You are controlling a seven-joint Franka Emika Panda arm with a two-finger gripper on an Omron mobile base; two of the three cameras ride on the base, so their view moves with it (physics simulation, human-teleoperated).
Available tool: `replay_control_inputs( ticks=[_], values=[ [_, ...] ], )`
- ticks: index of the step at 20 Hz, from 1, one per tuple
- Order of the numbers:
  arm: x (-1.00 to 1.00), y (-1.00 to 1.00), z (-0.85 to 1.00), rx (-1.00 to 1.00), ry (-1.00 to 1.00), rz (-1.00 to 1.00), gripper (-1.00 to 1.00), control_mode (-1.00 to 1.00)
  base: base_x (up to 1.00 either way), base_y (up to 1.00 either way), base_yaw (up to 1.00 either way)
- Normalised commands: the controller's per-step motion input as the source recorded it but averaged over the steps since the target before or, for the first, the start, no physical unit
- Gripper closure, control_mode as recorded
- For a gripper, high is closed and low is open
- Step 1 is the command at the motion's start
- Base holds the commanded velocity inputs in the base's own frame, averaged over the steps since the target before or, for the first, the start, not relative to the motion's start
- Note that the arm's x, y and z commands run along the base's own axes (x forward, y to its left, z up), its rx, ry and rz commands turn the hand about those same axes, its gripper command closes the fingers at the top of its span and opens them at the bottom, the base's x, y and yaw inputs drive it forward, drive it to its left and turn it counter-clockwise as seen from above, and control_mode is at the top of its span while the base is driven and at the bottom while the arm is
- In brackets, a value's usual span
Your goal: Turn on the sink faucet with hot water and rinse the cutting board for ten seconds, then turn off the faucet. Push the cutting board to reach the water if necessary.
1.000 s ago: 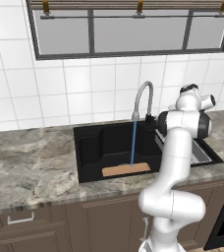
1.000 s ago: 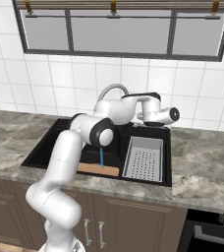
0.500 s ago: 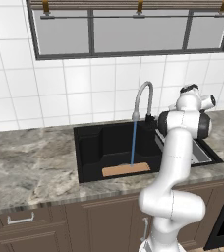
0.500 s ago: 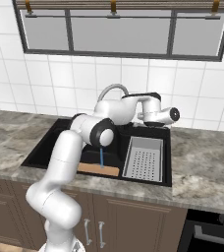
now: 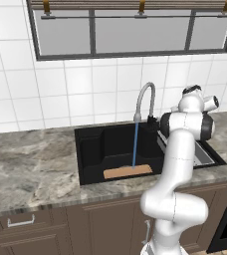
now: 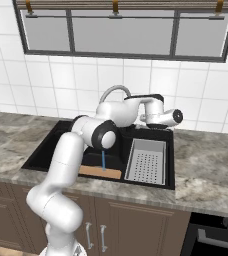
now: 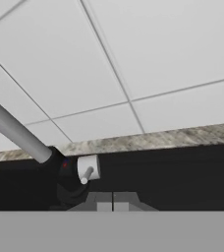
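On the left of the left base view, the marble bench [image 5: 31, 169] runs up to the sink [image 5: 88, 159], a black basin set into it. On the basin floor toward 6 o'clock lies the cutting board [image 5: 128, 172], flat, with its long axis running left to right along the front wall. The water [image 5: 135, 144] falls as a thin blue stream from the spout tip and lands on the board's upper edge, a little right of its middle, so the rinse looks to be under way and no push of the board seems needed. Right of the stream the sink faucet [image 5: 144, 102] arches up from its dark base at the back rim. Further right is the grey perforated drain tray [image 6: 146, 161], seen best in the right base view, lying in the right part of the basin.

In the hand view the claw [image 7: 113, 201] sits at the bottom edge with its two tips pressed close together, nothing between them. The small white faucet handle [image 7: 88, 169] lies at about 11 o'clock from the claw and just beside it, apart from the tips, its short lever pointing down toward 7 o'clock. The coming move, shutting off the flow, turns on that offset: the claw would have to shift up and left to meet the lever.
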Motion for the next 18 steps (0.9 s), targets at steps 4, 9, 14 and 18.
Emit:
replay_control_inputs(
  ticks=[4, 9, 14, 18],
  values=[
    [0.00, 0.00, 0.00, 0.00, 0.00, 0.00, 1.00, -1.00, 0.00, 0.00, 0.00],
    [0.00, 0.00, 0.00, 0.00, 0.00, 0.00, 1.00, -1.00, 0.00, 0.00, 0.00],
    [0.00, 0.00, 0.00, 0.00, 0.00, 0.00, 1.00, -1.00, 0.00, 0.00, 0.00],
    [0.00, 0.00, 0.00, 0.00, 0.00, 0.00, 1.00, -1.00, 0.00, 0.00, 0.00]
  ],
)
